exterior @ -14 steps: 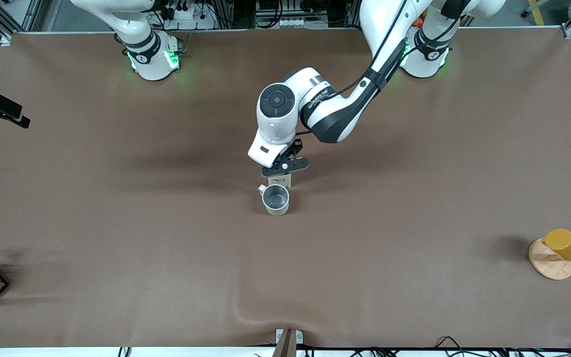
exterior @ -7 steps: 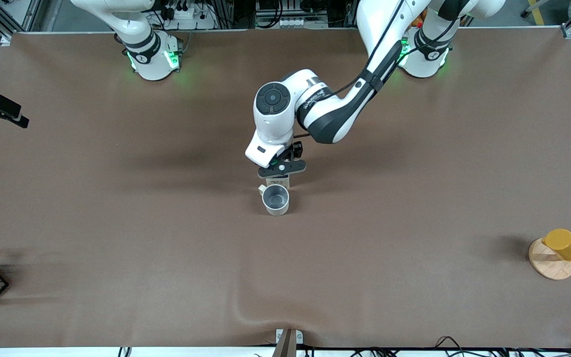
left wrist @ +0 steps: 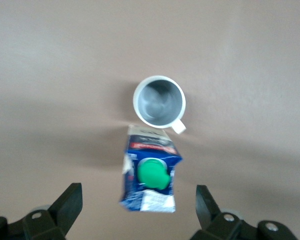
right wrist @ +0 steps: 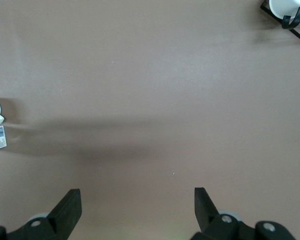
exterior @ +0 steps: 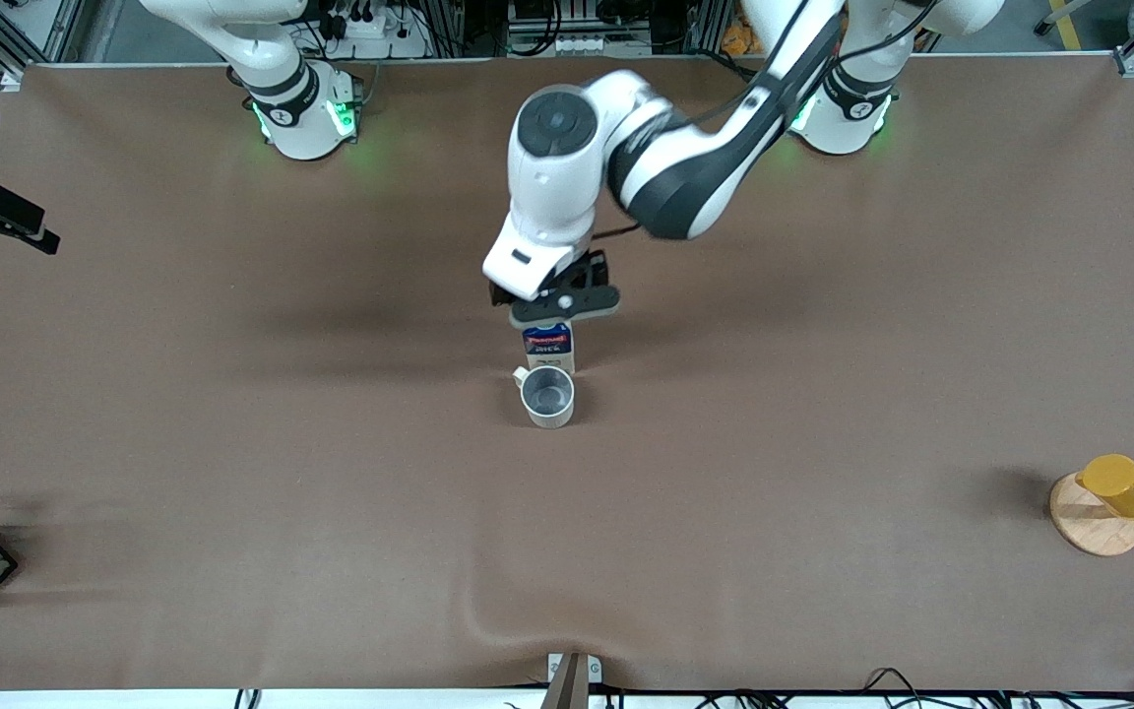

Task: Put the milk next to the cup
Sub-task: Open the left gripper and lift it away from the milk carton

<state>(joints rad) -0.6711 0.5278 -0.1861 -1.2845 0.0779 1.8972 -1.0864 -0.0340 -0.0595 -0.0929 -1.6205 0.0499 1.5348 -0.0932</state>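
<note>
1. Moved since earlier frames: left gripper (exterior: 564,307) has risen off the milk (exterior: 548,347), fingers spread wide, holding nothing, over the carton.
2. Milk: upright on surface (exterior: 232,443), just beside the cup (exterior: 547,396), farther from the front camera; placement looks done.
3. Right gripper (right wrist: 135,212): waiting, fingers spread, empty.
4. Risk: a slanted retreat could clip the carton top and topple it into the cup.
5. Left wrist view alone shows the green cap (left wrist: 153,173); front view hides it.
</note>
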